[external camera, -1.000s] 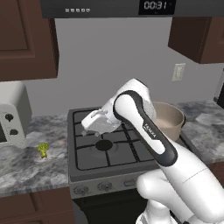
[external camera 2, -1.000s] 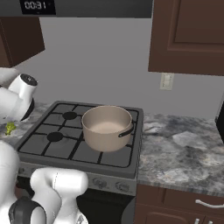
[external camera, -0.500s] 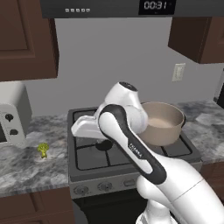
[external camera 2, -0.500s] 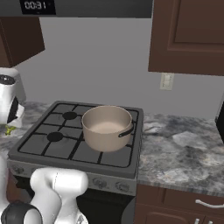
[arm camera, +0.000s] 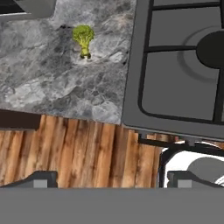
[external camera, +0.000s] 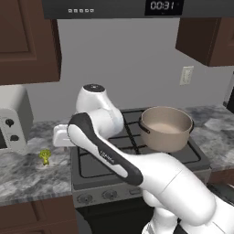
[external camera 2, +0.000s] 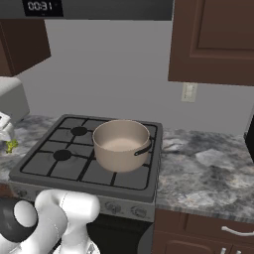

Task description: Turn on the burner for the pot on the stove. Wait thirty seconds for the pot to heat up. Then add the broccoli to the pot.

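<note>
A glossy white arm (external camera: pixel 151 178) with rounded segments, a black band and dark joint cap.

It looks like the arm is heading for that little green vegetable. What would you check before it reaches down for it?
1. Small yellow-green broccoli floret lies free on the grey marbled counter: ok.
2. Nothing crowds the broccoli: ok.
3. Gripper jaws set apart, nothing between them: ok.
4. Gripper centred over the broccoli: not ok, it sits off toward the view's upper left.
5. Wide beige pot upright on the grey gas stove, open top: ok.
6. Burner lit under the pot: cannot tell.
</note>
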Controlling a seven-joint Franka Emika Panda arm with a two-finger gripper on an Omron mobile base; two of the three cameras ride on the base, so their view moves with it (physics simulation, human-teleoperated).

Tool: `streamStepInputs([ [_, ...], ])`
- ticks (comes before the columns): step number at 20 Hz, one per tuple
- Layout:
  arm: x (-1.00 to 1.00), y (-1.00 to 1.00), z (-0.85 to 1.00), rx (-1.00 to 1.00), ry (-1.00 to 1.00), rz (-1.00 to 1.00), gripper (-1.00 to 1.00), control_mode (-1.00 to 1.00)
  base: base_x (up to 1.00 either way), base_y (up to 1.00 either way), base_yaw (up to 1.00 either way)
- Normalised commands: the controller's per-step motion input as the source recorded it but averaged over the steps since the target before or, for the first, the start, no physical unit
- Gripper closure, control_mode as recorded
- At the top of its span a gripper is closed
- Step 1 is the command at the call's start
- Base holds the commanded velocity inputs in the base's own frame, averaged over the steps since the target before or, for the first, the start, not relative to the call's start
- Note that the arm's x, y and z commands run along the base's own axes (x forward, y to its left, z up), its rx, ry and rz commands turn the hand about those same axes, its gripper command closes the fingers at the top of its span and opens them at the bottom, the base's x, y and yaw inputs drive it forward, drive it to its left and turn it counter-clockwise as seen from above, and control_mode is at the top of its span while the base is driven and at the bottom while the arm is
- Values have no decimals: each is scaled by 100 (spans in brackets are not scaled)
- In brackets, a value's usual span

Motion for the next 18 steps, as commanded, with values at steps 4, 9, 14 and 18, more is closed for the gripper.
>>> streamStepInputs([
  [4, 7, 49, -38, -22, -1, -9, -100, -100, 0, 0, 0],
  [9, 25, 29, -31, -14, 0, -9, -100, -100, 0, 0, 0],
  [14, 42, 23, -19, -9, 0, -8, -100, -100, 0, 0, 0],
  [18, 41, 19, -24, -6, 0, -7, -100, -100, 0, 0, 0],
])
